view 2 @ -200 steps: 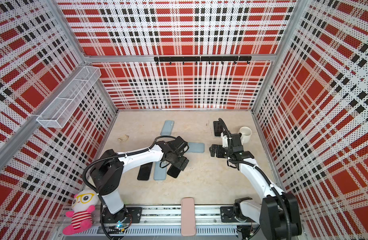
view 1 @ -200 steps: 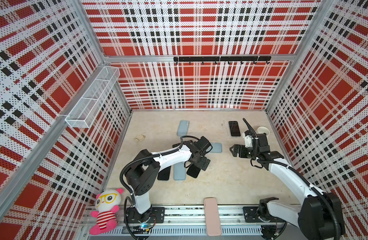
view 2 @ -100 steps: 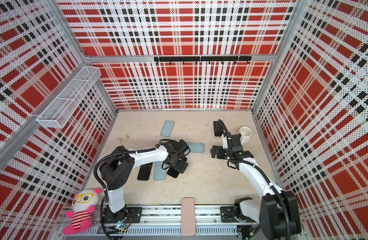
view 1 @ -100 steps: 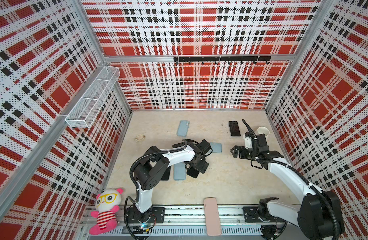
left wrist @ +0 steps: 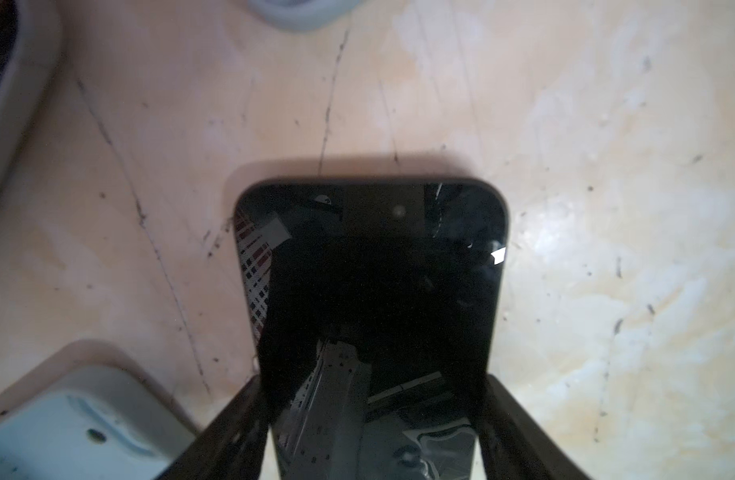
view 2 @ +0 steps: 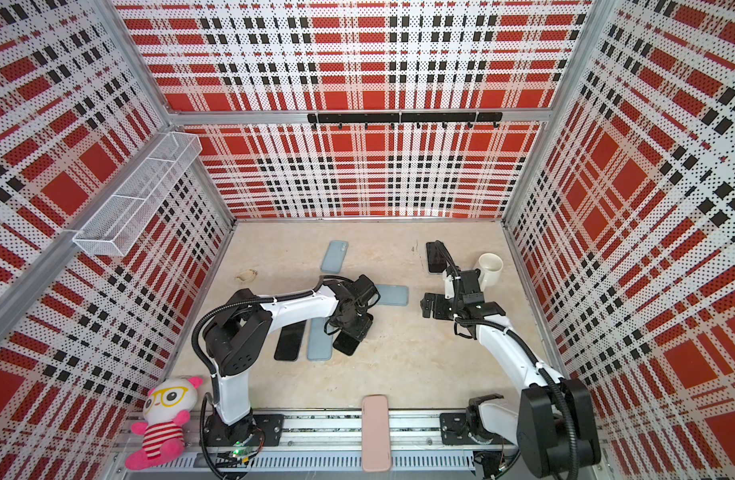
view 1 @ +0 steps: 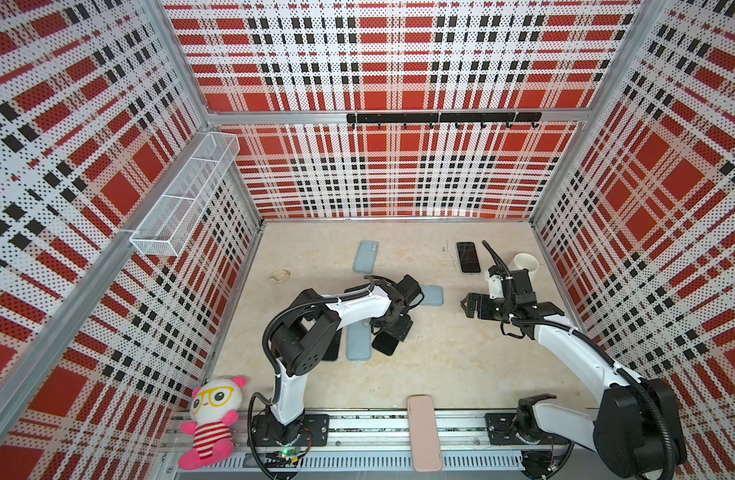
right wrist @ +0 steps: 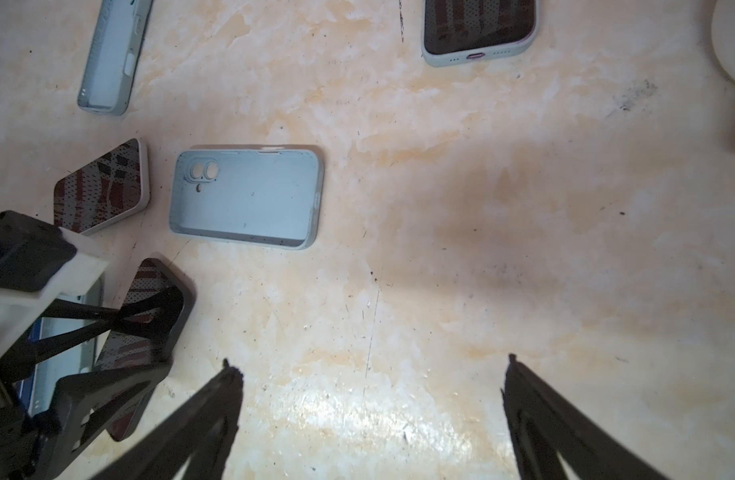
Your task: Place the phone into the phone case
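Phone [left wrist: 370, 291]: black, screen up, lies on the desk [view 1: 440, 365], just beside a blue case [view 1: 359, 345]. Left jaws: clenched on its two long edges, its end jutting beyond them. Right jaws: released, well apart from the phone.

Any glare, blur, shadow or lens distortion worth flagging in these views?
Left wrist view: soft throughout, the black phone mirrors the plaid wall. Right wrist view: glare patch on the tabletop, a broad shadow across it, the right hand out of focus. Both top views: evenly lit, the wall's plaid lines bowed by the wide lens.
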### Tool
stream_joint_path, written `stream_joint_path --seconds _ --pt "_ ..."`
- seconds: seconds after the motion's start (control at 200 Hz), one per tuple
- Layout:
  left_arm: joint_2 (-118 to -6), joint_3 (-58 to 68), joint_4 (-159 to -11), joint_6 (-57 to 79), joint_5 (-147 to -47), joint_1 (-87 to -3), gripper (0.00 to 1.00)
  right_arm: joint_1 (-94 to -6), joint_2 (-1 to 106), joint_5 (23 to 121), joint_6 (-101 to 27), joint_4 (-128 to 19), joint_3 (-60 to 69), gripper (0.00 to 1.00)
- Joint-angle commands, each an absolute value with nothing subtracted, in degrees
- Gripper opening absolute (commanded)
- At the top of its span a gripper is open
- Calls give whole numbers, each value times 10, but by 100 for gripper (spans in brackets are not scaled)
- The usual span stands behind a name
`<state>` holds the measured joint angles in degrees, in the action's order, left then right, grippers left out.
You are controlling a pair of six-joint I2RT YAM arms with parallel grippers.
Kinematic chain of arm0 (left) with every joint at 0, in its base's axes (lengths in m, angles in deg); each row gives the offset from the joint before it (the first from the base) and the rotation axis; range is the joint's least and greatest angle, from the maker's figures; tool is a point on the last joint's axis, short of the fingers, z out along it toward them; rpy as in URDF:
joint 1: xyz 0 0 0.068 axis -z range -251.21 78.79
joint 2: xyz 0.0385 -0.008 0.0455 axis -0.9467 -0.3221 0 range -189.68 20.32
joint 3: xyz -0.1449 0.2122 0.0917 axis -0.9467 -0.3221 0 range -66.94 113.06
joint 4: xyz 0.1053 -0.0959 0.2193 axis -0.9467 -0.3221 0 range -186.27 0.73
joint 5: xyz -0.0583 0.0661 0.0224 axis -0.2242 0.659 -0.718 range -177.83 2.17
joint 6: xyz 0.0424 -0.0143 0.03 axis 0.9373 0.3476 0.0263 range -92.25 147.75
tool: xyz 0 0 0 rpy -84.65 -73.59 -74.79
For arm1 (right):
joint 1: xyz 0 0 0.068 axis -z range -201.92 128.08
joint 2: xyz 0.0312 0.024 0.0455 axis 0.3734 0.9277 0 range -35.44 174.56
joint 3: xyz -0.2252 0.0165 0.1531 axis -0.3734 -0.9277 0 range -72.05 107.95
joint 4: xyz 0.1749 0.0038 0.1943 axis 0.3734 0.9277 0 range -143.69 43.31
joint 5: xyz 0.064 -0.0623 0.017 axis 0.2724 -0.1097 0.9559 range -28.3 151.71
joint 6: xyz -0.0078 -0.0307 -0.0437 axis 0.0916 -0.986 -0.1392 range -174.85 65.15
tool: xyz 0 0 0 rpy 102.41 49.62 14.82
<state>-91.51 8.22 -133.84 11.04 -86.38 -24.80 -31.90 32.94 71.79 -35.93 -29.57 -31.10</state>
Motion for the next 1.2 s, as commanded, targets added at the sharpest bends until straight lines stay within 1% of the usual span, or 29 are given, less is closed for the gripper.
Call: stream_joint_path --seconds 0.0,0.19,0.351,0.496,0.636,0.782,0.862,0.932,1.017,1.122,1.192 --pt "-915 101 -1360 105 -887 -251 67 -318 319 726 -359 -305 -316 100" --pt "-890 113 -1370 93 -885 -262 60 -321 323 752 -361 -319 -316 100" --pt "-845 109 -1335 57 -886 -282 51 -336 315 755 -365 -336 -319 100" --pt "-807 94 -1279 15 -887 -299 32 -348 318 771 -357 -349 -315 100" --pt "-770 64 -1197 -37 -911 -321 16 -397 326 772 -340 -384 -306 100" --pt "-723 2 -1082 -120 -947 -344 11 -456 339 775 -315 -457 -299 100" --pt "-708 -25 -1045 -164 -987 -362 10 -486 351 737 -258 -470 -288 97" --pt "-696 -43 -1018 -214 -1002 -378 7 -529 336 703 -204 -573 -326 94" --pt "-679 -65 -984 -285 -1009 -395 4 -561 331 697 -150 -699 -368 91" --pt "-658 -100 -937 -382 -1009 -408 5 -604 357 678 -142 -770 -373 90" --pt "-655 -118 -913 -434 -1028 -415 5 -631 385 664 -149 -798 -365 89"
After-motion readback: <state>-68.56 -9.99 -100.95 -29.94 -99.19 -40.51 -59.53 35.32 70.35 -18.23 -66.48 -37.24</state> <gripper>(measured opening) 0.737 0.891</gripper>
